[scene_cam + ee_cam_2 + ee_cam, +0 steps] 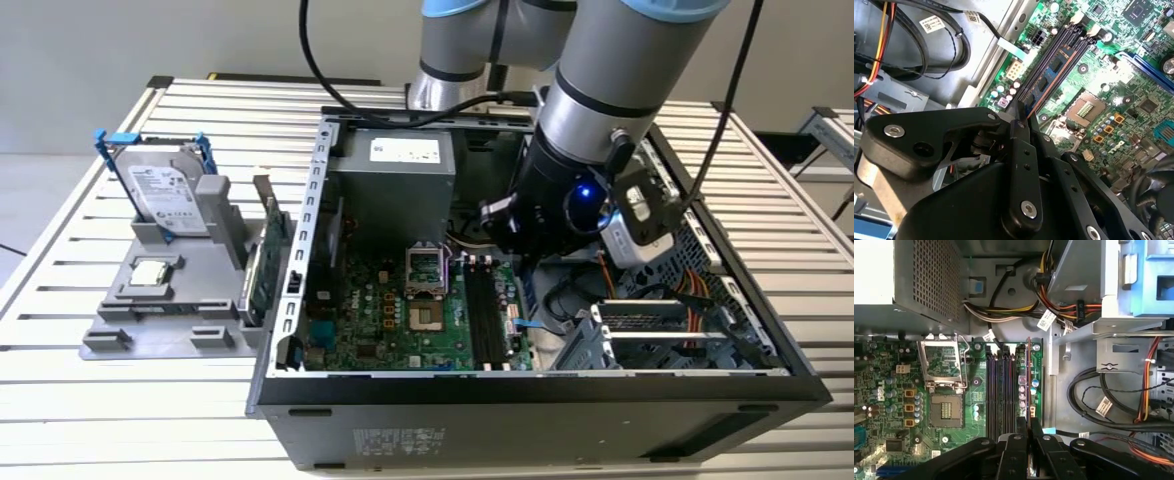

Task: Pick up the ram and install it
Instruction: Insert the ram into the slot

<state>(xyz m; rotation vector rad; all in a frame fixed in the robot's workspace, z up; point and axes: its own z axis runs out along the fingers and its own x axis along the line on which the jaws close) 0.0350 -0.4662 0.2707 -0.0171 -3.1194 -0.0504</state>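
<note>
- Black fingers point(1038, 440) of the gripper point(1029, 426) are clamped together on the ram point(1028, 380), a thin blue stick seen edge-on in the first wrist view.
- Ram runs parallel to the memory slots point(1001, 390) on the motherboard point(944, 405); not yet seated; which slot, cannot tell.
- Gripper is low inside the open case point(534, 400), middle of the exterior view, on the table point(80, 400).
- Hard drive point(167, 195) stands at the exterior view's left, well apart.
- Judged: pick done, ram above the slots; not yet seated, not released.
</note>
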